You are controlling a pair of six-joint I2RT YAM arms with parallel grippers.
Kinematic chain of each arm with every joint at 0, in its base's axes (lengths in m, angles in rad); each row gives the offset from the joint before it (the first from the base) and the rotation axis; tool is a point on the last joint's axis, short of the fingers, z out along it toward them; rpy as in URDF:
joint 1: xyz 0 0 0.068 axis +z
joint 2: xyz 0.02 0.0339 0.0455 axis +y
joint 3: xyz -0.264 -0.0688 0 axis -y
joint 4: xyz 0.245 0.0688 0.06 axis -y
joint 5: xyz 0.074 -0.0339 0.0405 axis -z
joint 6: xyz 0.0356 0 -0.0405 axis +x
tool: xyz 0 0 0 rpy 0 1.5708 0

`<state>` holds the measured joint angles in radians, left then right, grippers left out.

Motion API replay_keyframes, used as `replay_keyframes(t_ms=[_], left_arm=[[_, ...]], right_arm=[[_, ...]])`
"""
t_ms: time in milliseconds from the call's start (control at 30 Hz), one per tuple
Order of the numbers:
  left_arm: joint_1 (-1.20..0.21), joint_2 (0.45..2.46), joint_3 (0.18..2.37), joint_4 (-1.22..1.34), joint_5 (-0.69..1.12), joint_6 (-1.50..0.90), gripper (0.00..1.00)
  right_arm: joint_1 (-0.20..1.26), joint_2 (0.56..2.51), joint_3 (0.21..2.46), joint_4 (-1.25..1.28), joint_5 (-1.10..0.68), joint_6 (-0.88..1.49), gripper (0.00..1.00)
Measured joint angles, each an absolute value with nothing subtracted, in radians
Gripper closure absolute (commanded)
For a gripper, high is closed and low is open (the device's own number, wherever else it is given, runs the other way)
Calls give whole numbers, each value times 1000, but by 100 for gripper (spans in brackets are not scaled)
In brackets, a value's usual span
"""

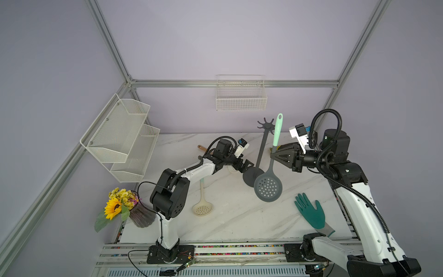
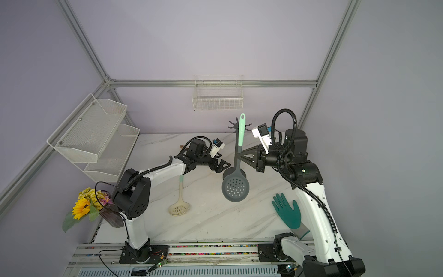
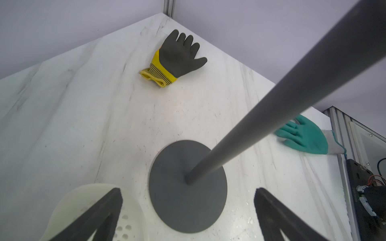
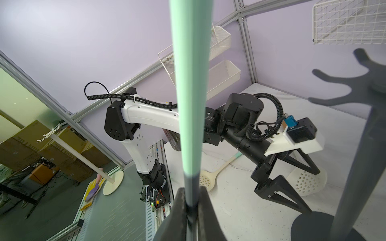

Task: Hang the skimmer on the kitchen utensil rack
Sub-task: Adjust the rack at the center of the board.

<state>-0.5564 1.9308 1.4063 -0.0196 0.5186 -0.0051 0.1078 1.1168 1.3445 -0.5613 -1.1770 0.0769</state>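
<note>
No text can be read w/ certainty. Dark block lettering is printed on the sides of the stacked cardboard boxes [image 4: 23,141], seen in the right wrist view. It is shown upside down & blurred, so no word can be made out. A few lines of small white print are carried on a black joint [image 4: 209,119] of the left arm [image 4: 150,116], too small to be read. No nos., brands or signs are legible elsewhere.
</note>
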Motion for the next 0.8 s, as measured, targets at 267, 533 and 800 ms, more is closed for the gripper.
replay_keyframes(t_ms=[267,533,800], left_arm=[[-577,1990,1438,105,531,4,1],[-606,2016,1443,204,564,-11,13],[-648,2057,1442,269,575,-51,77]], right_arm=[[101,1130,1345,-561,-1189,93,100],[100,1130,1345,-561,-1187,93,100],[97,1130,1345,-561,-1185,93,100]])
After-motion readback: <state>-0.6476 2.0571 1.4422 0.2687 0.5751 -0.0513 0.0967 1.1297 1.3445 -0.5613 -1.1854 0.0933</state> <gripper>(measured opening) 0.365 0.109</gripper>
